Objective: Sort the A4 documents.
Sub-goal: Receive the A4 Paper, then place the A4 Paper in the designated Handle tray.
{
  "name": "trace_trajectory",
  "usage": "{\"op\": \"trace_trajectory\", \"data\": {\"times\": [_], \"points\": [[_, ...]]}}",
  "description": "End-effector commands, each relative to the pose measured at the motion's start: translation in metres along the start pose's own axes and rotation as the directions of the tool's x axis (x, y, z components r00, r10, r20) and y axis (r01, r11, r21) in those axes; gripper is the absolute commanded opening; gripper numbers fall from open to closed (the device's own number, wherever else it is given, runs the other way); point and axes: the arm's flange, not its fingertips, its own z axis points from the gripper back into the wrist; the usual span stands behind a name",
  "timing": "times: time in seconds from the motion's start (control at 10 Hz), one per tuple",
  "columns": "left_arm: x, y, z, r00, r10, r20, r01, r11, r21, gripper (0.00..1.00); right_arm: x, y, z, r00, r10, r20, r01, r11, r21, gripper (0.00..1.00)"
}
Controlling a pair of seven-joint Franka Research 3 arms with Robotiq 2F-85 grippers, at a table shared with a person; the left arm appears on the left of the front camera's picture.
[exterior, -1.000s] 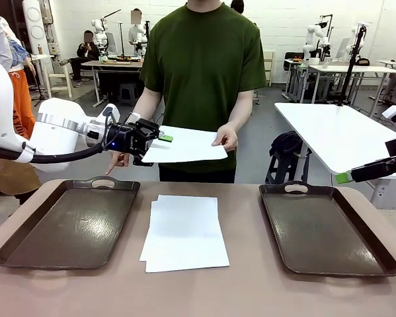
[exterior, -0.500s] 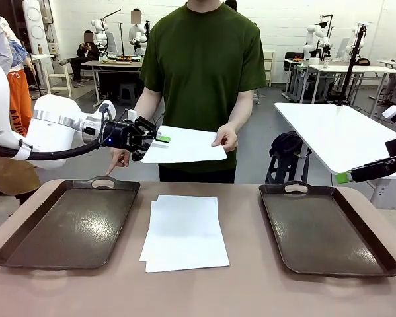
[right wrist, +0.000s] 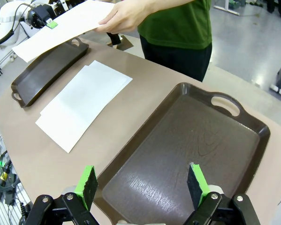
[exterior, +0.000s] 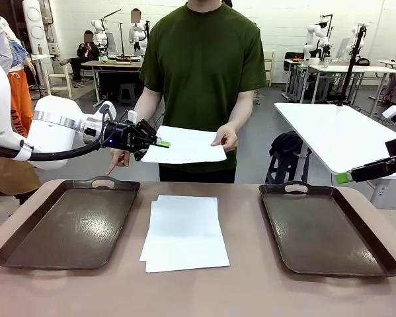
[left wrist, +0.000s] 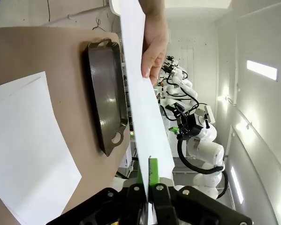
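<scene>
A person across the table holds out one white A4 document [exterior: 188, 145], a hand [exterior: 227, 139] on its right edge. My left gripper [exterior: 159, 143] is shut on that sheet's left edge; in the left wrist view the green pads [left wrist: 146, 180] pinch the paper [left wrist: 142, 103] edge-on. More A4 documents lie in a loose stack [exterior: 184, 231] on the table between the two trays. My right gripper [right wrist: 142, 185] stands open with nothing in it, above the near end of the right tray [right wrist: 187, 140]. It also shows at the right edge of the front view [exterior: 345, 177].
Two dark brown trays with handles lie on the tan table, one at the left [exterior: 69, 224] and one at the right [exterior: 326, 228]; neither has anything in it. The person's other hand [exterior: 120, 160] hangs behind my left gripper. A white table [exterior: 336, 132] stands beyond at the right.
My left gripper's jaws, open around the sheet's left edge a second ago, have closed on it. The arm has shifted slightly left. My right arm has not moved.
</scene>
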Motion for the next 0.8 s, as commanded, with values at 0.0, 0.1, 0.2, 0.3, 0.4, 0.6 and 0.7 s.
{"op": "trace_trajectory", "data": {"times": [0.0,0.1,0.2,0.3,0.4,0.6,0.7], "points": [[0.0019,-0.0024,0.0005,0.999,0.015,0.031,-0.014,1.0,-0.016,0.0,-0.0013,-0.0021,-0.003,1.0,0.003,0.008,-0.003,1.0,0.014,1.0],[-0.0007,-0.0049,0.0043,0.998,-0.01,0.058,0.009,1.0,0.018,0.0,-0.0013,-0.0021,-0.003,1.0,0.003,0.008,-0.003,1.0,0.014,1.0],[0.0004,-0.0002,0.0007,1.0,0.001,0.004,-0.001,1.0,-0.003,0.0,-0.0013,-0.0021,-0.003,1.0,0.003,0.008,-0.003,1.0,0.014,1.0],[0.0004,-0.0002,0.0007,1.0,0.001,0.004,-0.001,1.0,-0.003,0.0,-0.0013,-0.0021,-0.003,1.0,0.003,0.008,-0.003,1.0,0.014,1.0],[0.0004,-0.0002,0.0007,1.0,0.001,0.004,-0.001,1.0,-0.003,0.0,-0.0013,-0.0021,-0.003,1.0,0.003,0.008,-0.003,1.0,0.014,1.0],[0.0004,-0.0002,0.0007,1.0,0.001,0.004,-0.001,1.0,-0.003,0.0,-0.0013,-0.0021,-0.003,1.0,0.003,0.008,-0.003,1.0,0.014,1.0],[0.0004,-0.0002,0.0007,1.0,0.001,0.004,-0.001,1.0,-0.003,0.0,-0.0013,-0.0021,-0.003,1.0,0.003,0.008,-0.003,1.0,0.014,1.0]]}}
